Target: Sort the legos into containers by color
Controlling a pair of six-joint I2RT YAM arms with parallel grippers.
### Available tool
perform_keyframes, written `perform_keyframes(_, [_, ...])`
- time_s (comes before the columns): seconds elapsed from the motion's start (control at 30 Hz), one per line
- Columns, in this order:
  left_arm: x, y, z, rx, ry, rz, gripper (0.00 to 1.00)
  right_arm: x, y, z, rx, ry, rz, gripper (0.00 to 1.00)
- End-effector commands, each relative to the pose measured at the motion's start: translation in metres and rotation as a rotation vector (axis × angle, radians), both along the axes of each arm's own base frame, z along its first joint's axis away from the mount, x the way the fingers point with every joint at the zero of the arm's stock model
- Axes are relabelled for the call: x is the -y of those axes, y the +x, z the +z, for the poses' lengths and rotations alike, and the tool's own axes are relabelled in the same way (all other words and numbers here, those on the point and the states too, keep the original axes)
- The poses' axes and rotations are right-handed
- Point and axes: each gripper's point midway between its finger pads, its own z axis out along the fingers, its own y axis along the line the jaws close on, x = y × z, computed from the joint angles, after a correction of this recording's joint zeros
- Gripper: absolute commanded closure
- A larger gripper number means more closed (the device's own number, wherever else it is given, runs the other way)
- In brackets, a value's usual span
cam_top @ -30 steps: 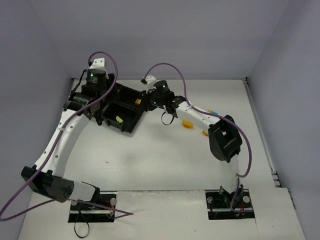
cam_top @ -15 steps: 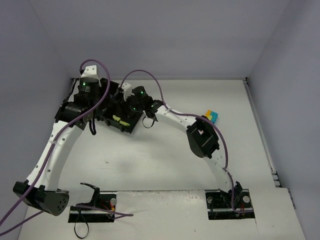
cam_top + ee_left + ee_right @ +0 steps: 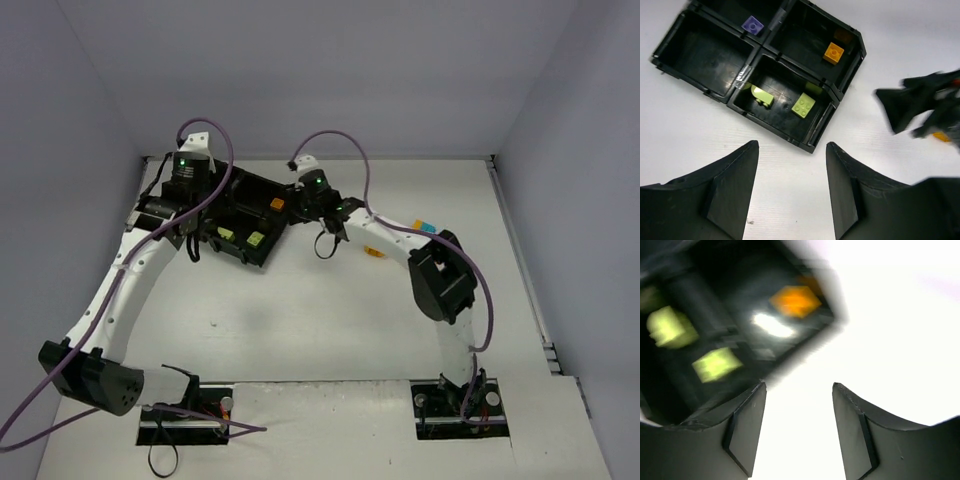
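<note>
The glossy black plastic tray (image 3: pixel 790 139) is sitting on the matte white table (image 3: pixel 700 135), split into four boxy compartments. From its cross-shaped divider, a studded purple brick (image 3: pixel 753 24) is lying at 12 o'clock, a square orange brick (image 3: pixel 833 52) at 3 o'clock, and two yellow-green bricks (image 3: pixel 803 105) at 5 o'clock. The left gripper (image 3: pixel 792 185) is hovering high over the tray's left side, its wedge-shaped jaws standing apart and gripping nothing. The right gripper (image 3: pixel 797 425) is hanging at 4 o'clock, likewise parted and empty.
</note>
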Motion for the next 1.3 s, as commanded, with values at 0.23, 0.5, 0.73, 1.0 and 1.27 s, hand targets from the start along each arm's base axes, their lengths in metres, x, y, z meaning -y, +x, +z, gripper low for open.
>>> perform_keyframes(0.23, [0.054,0.029,0.010,0.052,-0.083,-0.123,0.50,0.196,-0.016,-0.015,-0.158,-0.067,-0.756,0.46])
perform_keyframes(0.5, [0.083,0.033,-0.012,0.001,-0.085,-0.187,0.50,0.237,-0.034,-0.055,-0.306,-0.051,-0.904,0.44])
perform_keyframes(0.73, [0.092,0.031,-0.020,-0.017,-0.081,-0.210,0.50,0.238,-0.039,-0.062,-0.343,-0.040,-0.947,0.35])
perform_keyframes(1.0, [0.094,0.028,-0.026,-0.032,-0.078,-0.216,0.50,0.226,-0.038,-0.063,-0.376,-0.011,-0.915,0.19])
perform_keyframes(1.27, [0.095,0.028,-0.033,-0.049,-0.077,-0.216,0.50,0.219,-0.046,-0.083,-0.435,-0.028,-0.890,0.18])
